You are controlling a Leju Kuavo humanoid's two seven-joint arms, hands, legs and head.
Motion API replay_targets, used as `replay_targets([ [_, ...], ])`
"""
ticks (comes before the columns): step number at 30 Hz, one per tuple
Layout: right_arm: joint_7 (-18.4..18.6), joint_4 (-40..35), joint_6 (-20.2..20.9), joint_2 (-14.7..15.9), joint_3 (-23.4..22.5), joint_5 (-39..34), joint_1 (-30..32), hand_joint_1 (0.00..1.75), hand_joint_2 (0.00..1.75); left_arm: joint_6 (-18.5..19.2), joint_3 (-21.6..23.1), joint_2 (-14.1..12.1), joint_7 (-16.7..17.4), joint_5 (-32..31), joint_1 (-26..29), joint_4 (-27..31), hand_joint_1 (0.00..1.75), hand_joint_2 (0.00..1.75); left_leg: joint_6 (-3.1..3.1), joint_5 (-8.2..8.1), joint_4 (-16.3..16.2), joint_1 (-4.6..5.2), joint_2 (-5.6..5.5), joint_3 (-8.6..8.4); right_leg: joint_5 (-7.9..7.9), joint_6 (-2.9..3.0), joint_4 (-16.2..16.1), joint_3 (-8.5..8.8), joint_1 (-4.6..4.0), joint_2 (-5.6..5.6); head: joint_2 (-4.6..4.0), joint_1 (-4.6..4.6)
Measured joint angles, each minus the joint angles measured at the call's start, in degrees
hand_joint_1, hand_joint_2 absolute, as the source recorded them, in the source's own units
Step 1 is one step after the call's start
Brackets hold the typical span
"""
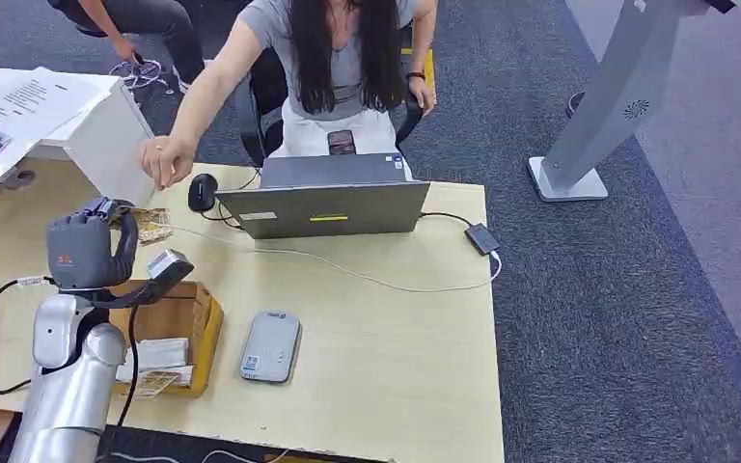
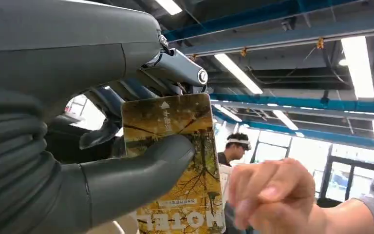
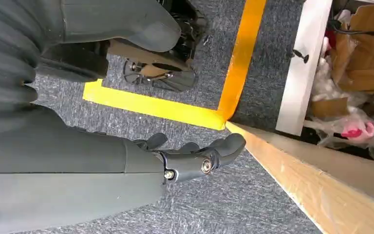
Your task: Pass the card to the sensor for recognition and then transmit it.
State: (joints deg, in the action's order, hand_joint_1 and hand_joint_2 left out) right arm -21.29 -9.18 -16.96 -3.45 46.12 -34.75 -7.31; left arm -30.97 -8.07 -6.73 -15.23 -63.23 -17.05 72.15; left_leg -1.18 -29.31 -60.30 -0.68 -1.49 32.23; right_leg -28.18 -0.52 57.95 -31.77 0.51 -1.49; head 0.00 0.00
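The left robot hand [image 1: 92,253] is raised above the counter [image 1: 396,338] and grips the card [image 2: 175,161] between thumb and fingers. A person's hand [image 1: 166,159] reaches toward it and is close to the card, but I cannot tell if it touches. The sensor [image 1: 270,345] lies flat on the counter, near a wooden box [image 1: 178,333] and apart from the card. So I judge that the handover step is in progress; whether the scan is done, the pictures do not show. The right robot hand [image 3: 195,156] hangs over the floor, fingers nearly straight, holding nothing.
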Motion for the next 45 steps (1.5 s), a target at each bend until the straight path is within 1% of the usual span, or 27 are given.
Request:
replay_targets([
  [7,-0.15,0.0,0.15,0.0,0.0,-0.2,-0.01,0.0,1.75,0.13,0.5,0.0,0.0,0.42,0.67,0.07,1.75,1.75,0.0,0.0,0.0,0.0,0.0,0.0,0.0,0.0,0.0,0.0,0.01,0.0,0.0,0.0],
  [11,-0.33,0.0,0.04,-0.24,0.0,-0.57,-0.01,0.0,1.75,0.13,1.48,0.37,-0.3,0.5,2.1,1.7,1.75,1.75,0.0,0.0,0.0,0.0,0.0,0.01,0.0,0.0,0.0,-0.01,0.02,0.0,0.0,-0.02],
  [15,-0.77,0.0,-0.2,-0.33,0.0,-1.07,0.02,0.0,1.75,0.57,3.48,1.14,-0.35,-0.94,4.65,6.02,1.75,1.75,0.0,0.0,0.0,0.0,-0.01,0.03,0.0,0.0,-0.01,-0.03,0.02,0.0,0.0,0.0],
  [17,-0.85,0.0,-0.2,-0.35,0.0,-1.22,0.0,0.0,1.75,0.87,4.91,1.62,0.35,-1.86,5.86,8.32,1.75,1.75,0.0,0.0,0.0,0.01,-0.02,0.06,0.0,0.0,-0.02,-0.05,0.02,0.01,0.0,0.02],
  [21,-0.9,0.0,-0.2,-0.39,0.0,-1.22,0.01,0.0,1.75,0.98,6.01,2.19,0.79,-2.27,6.82,10.89,1.75,1.75,0.0,0.0,0.0,0.03,-0.01,0.08,0.0,-0.01,-0.02,-0.06,0.02,0.01,0.0,0.0],
  [26,-0.92,0.0,-0.2,-0.42,0.0,-1.22,0.01,0.0,1.75,0.98,6.69,2.27,0.81,-2.27,7.32,12.28,1.75,1.75,0.0,0.0,0.0,0.03,-0.01,0.07,0.0,0.0,-0.01,-0.07,0.0,0.02,0.0,-0.02],
  [35,-0.92,0.0,-0.2,-0.42,0.0,-1.25,0.02,0.0,1.75,0.98,6.97,2.27,0.81,-2.27,7.65,12.85,1.75,1.75,0.0,0.0,0.0,0.02,-0.01,0.08,0.0,0.0,0.0,-0.08,0.0,0.01,0.0,0.0],
  [37,-0.98,0.0,-0.28,-0.42,0.0,-1.42,0.02,0.0,1.75,0.98,7.3,2.36,0.3,-2.47,7.96,13.36,1.75,1.75,0.0,0.0,0.0,0.02,-0.01,0.07,0.0,0.0,-0.01,-0.08,0.01,0.01,0.0,0.0],
  [40,-1.22,0.0,-0.39,-0.42,0.0,-1.9,0.08,0.0,1.75,1.55,9.59,3.01,0.48,-4.58,9.14,16.39,1.75,1.75,-0.02,0.01,0.0,0.02,-0.04,0.1,0.0,-0.01,-0.02,-0.08,0.04,0.02,0.0,0.0],
  [45,-1.95,0.0,-0.46,-0.42,-0.02,-2.73,0.15,0.0,1.75,2.89,15.31,3.83,3.26,-8.7,11.41,21.58,1.75,1.75,-0.05,0.0,-0.01,0.04,0.0,0.12,0.01,-0.02,-0.05,-0.1,0.06,0.01,0.0,0.0],
])
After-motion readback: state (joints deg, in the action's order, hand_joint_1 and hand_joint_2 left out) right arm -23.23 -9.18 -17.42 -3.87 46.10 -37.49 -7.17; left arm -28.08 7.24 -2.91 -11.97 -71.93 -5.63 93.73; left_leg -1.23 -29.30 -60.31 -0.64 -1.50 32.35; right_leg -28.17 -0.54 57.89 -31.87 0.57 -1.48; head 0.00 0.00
